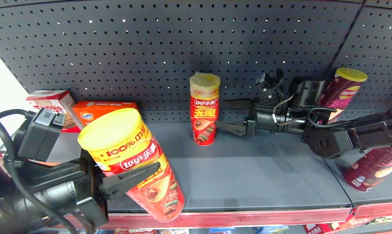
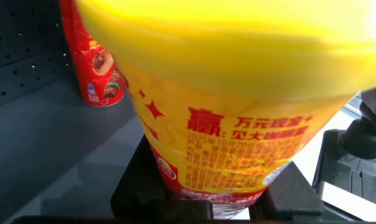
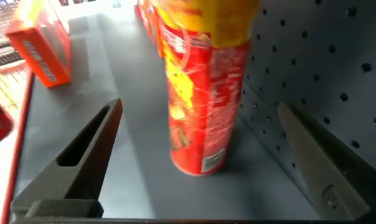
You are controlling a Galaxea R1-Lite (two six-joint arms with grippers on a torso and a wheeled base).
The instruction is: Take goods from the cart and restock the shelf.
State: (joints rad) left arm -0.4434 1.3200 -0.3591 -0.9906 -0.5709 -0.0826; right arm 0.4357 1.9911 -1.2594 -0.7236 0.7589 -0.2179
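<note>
Clamping with the left gripper (image 1: 127, 175) around a red chip can (image 1: 131, 152) with a yellow lid, fingers closed against its sides partway down the tube. Holding it tilted over the front edge of the shelf board (image 1: 247, 172) near the left end, lid leaning up and to the left, base hanging past the red front lip. Spreading the right gripper (image 1: 226, 113) wide and gripping nothing, reaching leftward along the back edge with the fingertips just beside a second red chip can (image 1: 204, 109). Framing that can (image 3: 200, 93) between the parted fingers (image 3: 82, 155) in the right wrist view, with bare shelf showing on either side of it. Standing upright at the middle of the back edge, close to the dark pegboard wall (image 1: 183, 39), yellow lid on top. Resting at the back left corner, an orange box (image 1: 101, 109) beside a red and white box (image 1: 51, 104). Standing near the back right corner behind the right arm, a purple can (image 1: 343, 89) with a yellow lid; standing toward the front right corner, another purple can (image 1: 371, 169).
</note>
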